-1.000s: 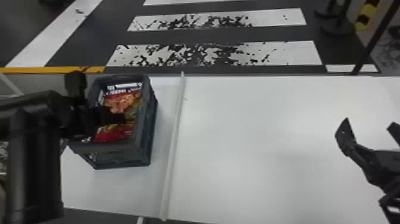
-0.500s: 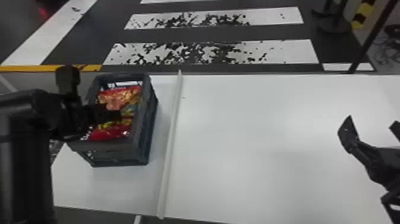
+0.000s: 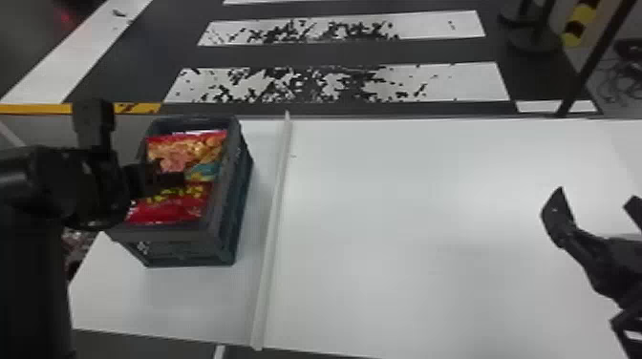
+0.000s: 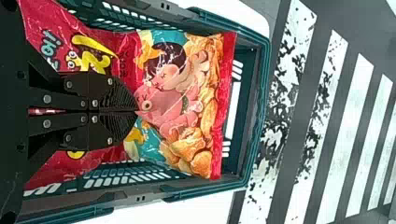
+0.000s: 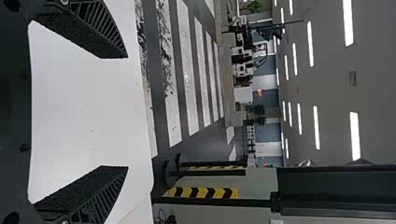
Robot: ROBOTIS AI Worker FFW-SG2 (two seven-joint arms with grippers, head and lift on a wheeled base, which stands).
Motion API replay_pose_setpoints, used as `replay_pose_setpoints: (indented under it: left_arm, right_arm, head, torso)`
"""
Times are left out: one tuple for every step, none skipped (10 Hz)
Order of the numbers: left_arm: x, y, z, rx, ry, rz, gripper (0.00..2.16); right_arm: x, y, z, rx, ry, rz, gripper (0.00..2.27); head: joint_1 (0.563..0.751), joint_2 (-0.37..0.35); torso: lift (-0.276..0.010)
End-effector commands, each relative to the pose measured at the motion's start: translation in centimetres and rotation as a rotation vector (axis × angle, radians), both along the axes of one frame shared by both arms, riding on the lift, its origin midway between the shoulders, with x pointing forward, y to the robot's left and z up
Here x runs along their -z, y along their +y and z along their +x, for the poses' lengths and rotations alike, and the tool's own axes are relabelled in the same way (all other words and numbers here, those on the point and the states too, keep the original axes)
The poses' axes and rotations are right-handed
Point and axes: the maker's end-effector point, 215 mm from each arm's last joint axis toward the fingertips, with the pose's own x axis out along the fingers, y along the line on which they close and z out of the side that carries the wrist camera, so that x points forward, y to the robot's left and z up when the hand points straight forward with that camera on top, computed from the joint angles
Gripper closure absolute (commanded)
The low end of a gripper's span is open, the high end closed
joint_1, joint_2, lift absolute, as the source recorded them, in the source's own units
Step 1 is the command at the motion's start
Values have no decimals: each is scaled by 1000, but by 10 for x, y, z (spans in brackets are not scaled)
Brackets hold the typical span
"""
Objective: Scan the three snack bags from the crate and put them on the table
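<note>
Inside dark-teal plastic crate: glossy red snack bag, black left gripper's jaws closed on it, lifting it. Black right gripper open.

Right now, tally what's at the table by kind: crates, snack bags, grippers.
Crate: 1
Snack bag: 1 in sight; any beneath, I cannot tell
Grippers: 2, the left gripper and the right gripper
Total: 4 in sight
</note>
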Motion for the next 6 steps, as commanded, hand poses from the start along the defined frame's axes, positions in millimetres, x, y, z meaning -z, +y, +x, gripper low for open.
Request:
replay_pose_setpoints:
  left_arm:
    - [-3, 1, -3, -1, -6, 10, 1885]
    - [-4, 2, -5, -2, -10, 19, 1882]
    - [-5, 3, -7, -6, -13, 29, 1882]
    - [-5, 5, -10, -12, -14, 46, 1882]
    - [-10, 2, -11, -6, -29, 49, 1882]
    - [-14, 1, -12, -4, -40, 45, 1882]
  right_arm:
    - [1, 1, -3, -1, 2, 2, 16]
    - [1, -1, -4, 1, 4, 0, 16]
    - [0, -2, -6, 3, 2, -2, 16]
    - [-3, -3, -7, 5, -3, -2, 16]
    - [-4, -4, -9, 7, -6, 0, 16]
    - [-3, -4, -12, 8, -5, 1, 16]
  head:
    - [695, 129]
    - [695, 132]
    - [695, 134]
    - [695, 134]
    - [695, 136]
    - [695, 134]
  torso:
    - [-94]
    - [-94]
    - [-94]
    - [-94]
    - [-94]
    - [-94]
